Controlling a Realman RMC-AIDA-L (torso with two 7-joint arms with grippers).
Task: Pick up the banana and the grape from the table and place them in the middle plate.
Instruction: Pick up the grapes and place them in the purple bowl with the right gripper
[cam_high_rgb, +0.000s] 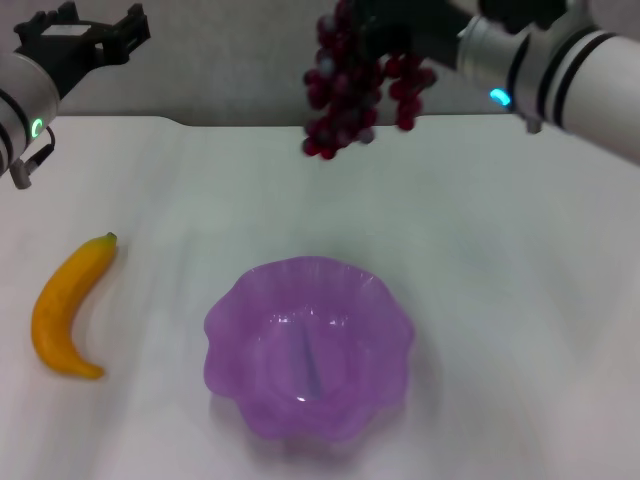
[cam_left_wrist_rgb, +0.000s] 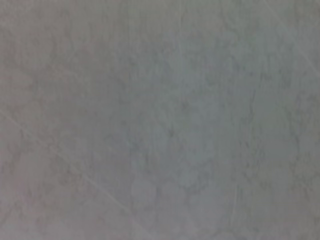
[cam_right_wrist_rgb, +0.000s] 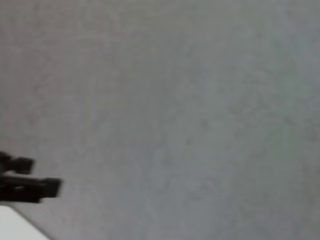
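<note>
Dark red-purple grape bunch dangles from the right gripper, so center it over the purple scalloped plate before lowering.

The banana is yellow-orange with a dark green stem tip. The grape bunch is dark red-purple, partly whitish. The middle plate is translucent purple. The tabletop is plain white.

It looks like a robot test lab: a plain white counter with a notched far edge, a bare grey wall behind.
</note>
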